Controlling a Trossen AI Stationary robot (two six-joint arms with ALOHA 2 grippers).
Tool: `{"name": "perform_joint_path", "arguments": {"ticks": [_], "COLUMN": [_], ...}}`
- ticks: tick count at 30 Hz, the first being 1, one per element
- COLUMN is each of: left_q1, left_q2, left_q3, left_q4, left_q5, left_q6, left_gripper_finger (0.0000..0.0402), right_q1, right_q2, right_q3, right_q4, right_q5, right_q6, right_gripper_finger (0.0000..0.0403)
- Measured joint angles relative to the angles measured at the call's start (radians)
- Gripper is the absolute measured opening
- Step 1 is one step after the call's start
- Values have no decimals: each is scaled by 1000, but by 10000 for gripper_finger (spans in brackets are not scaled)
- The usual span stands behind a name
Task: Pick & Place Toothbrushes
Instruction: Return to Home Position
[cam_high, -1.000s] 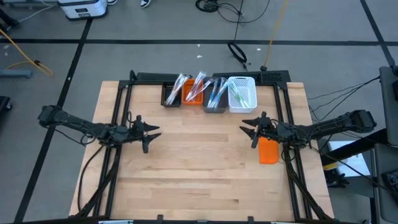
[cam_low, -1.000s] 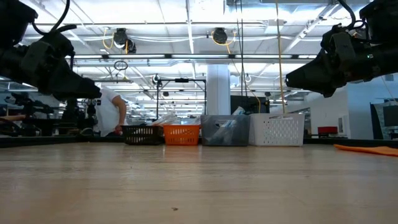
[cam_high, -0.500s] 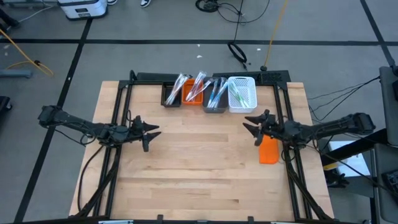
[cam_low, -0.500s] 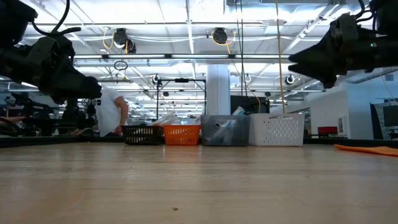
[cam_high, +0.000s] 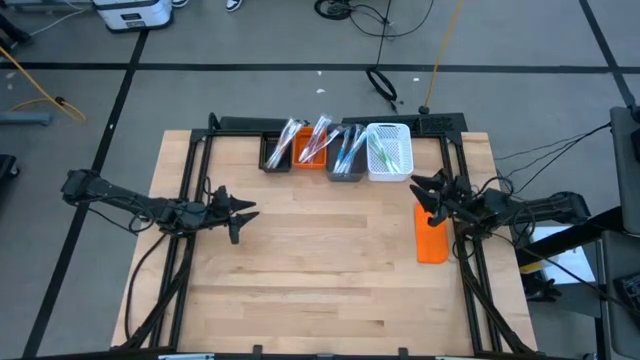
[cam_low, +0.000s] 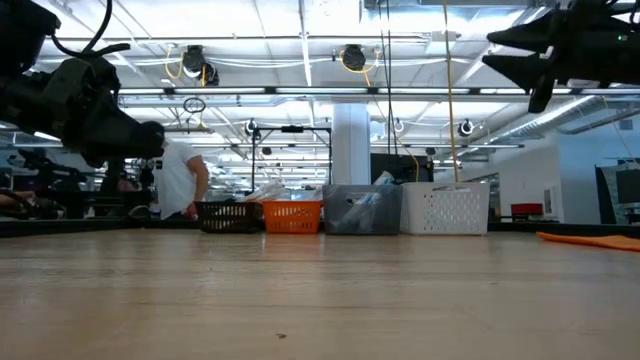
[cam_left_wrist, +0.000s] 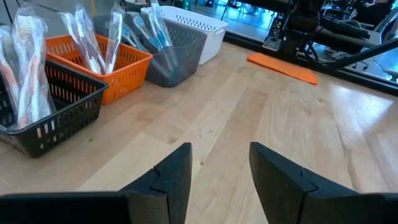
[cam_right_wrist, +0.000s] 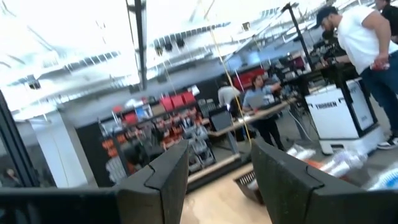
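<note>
The toothbrushes (cam_high: 335, 142) stood in the four bins (cam_high: 275, 163) at the table's (cam_high: 320, 270) far edge. My left gripper (cam_high: 243, 212) hung open and empty. My right gripper (cam_high: 424, 194), likewise open and empty, hovered just beside the white bin (cam_high: 403, 170), over the orange block (cam_high: 431, 243). For homing, I judged a slow, high retreat safest.

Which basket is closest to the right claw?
The white basket, at the row's right end. The right gripper hangs beside it; the gray basket, orange basket and black basket sit farther off.

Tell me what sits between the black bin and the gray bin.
Only the orange bin sits between the black bin and the gray bin, toothbrushes leaning in it; the low view shows the row.
</note>
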Motion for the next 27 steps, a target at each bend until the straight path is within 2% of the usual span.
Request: {"name": "perform_joint_path", "arguments": {"ticks": [11, 16, 27], "left_q1": [0, 0, 0], "left_q2": [0, 0, 0], "left_q3": [0, 0, 0], "left_q4": [0, 0, -1], "left_q5": [0, 0, 0], "left_q6": [0, 1, 1], "left_gripper_finger": [161, 161, 161], "right_q1": [0, -12, -89], "right_q2": [-217, -219, -218], "right_q3": [0, 0, 0], "right_q4": [-34, -31, -483], "right_q5": [0, -2, -4], "right_q6": [2, -3, -77], "right_gripper_finger": [167, 167, 167]}}
